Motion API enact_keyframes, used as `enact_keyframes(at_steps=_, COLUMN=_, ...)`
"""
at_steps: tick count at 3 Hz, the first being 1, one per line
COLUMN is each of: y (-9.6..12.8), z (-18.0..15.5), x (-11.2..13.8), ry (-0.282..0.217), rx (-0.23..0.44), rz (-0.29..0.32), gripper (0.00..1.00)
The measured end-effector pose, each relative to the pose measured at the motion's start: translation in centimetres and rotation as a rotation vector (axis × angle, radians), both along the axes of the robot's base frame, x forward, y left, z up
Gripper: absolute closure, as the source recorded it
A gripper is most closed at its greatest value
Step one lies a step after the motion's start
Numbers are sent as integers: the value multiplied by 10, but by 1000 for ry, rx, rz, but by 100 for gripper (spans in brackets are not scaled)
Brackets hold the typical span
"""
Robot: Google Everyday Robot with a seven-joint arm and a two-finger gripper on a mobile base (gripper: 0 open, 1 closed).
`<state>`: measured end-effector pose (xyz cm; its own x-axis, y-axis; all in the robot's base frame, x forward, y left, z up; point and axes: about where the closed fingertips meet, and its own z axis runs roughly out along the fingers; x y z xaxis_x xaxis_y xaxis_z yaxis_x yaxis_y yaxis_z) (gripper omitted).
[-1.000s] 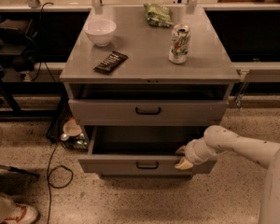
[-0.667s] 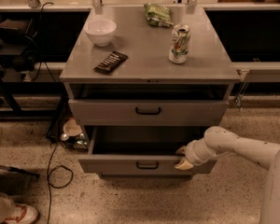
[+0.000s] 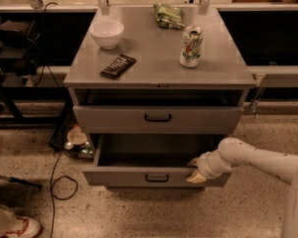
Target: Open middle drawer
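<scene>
We spot middle drawer point(image 3: 120, 176) lower centre of frame, standing well out. Gripper point(image 3: 195, 174) sits at front panel's right end, right of black handle point(image 3: 156, 177). Whether gripper is open or shut, we cannot tell. Pull axis runs toward bottom of frame.

My gripper point(image 3: 195, 171) sits at the right end of the middle drawer's point(image 3: 124, 176) front, right of its handle point(image 3: 156, 177). That drawer juts out below and before the upper drawer point(image 3: 114, 119). On the cabinet top point(image 3: 154, 63): bowl point(image 3: 107, 33) back left, bar point(image 3: 117, 66) before it, can point(image 3: 191, 46) at right (bag point(image 3: 169, 15) behind it).
</scene>
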<state>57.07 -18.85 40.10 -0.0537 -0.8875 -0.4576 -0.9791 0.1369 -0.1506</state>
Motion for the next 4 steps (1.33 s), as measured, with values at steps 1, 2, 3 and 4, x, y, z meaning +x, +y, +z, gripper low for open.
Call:
enact_keyframes(at_steps=1, y=1, z=-3, x=-11, ry=4, rx=2, rz=-11, gripper=100)
enact_keyframes(at_steps=2, y=1, z=1, x=-11, ry=4, rx=2, rz=-12, gripper=100)
enact_keyframes(at_steps=3, y=4, z=-6, x=-33, ry=17, rx=4, rz=-36, gripper=100)
enact_keyframes(at_steps=4, y=5, z=0, x=-35, ry=18, rx=4, rz=-39, gripper=100)
